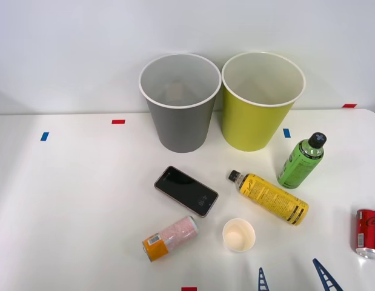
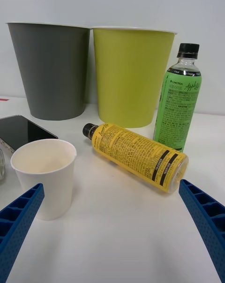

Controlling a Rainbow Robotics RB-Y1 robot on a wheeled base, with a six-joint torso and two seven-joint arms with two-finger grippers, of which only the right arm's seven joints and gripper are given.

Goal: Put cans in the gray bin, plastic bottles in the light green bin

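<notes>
Front view: gray bin (image 1: 180, 103) and light green bin (image 1: 263, 100) side by side at the back; yellow bottle (image 1: 271, 197) lying flat between paper cup (image 1: 238, 234) and upright green bottle (image 1: 301, 160); pink can (image 1: 170, 237) lying beside phone (image 1: 186, 191); red can (image 1: 368, 233) at the right edge. Right gripper (image 1: 293, 279) low at the near edge, spread wide, holding nothing.

Right wrist view: blue fingers (image 2: 18, 217) parted, yellow bottle (image 2: 136, 154) ahead, cup (image 2: 44, 173) close by. Probably best to advance, straddle the bottle mid-body across its length, avoid nudging the cup, close firmly against rolling, then lift toward the light green bin (image 2: 131, 74).
</notes>
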